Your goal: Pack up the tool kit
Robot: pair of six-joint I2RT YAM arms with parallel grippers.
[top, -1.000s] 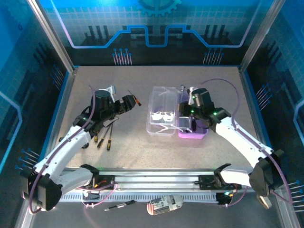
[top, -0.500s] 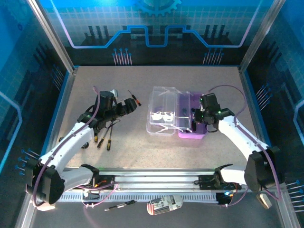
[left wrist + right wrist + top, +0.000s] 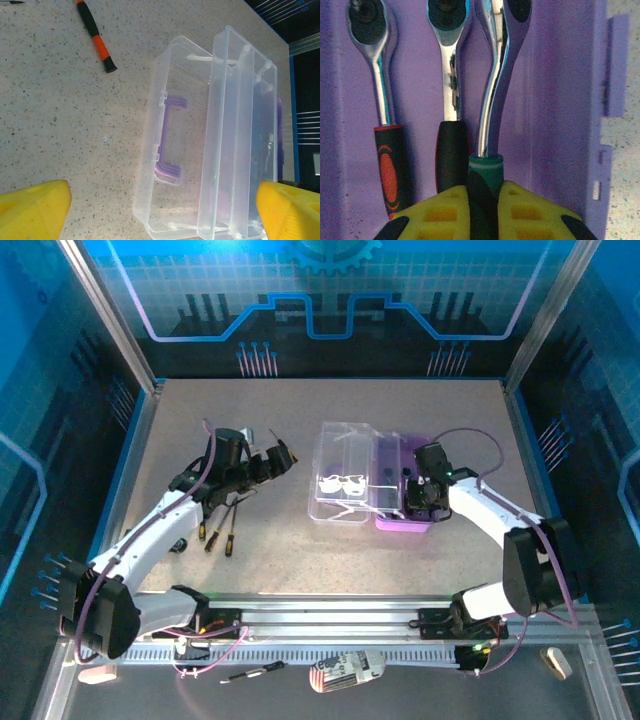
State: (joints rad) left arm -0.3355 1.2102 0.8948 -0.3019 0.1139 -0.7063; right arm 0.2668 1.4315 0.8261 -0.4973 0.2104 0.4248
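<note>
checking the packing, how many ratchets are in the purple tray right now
3, side by side in the purple tray, in the wrist view: red-and-black ratchet left, black ratchet middle, green ratchet right, gripped by the right claw. Others may be hidden.

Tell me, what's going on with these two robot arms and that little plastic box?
They are packing a tool kit. The right tool is shut on a teal-handled wrench, low in the kit's purple base beside two other wrenches lying there. The left tool hangs open over the table, a little way from the clear lid, holding nothing. Several screwdrivers lie loose by the left arm, not yet packed.
</note>
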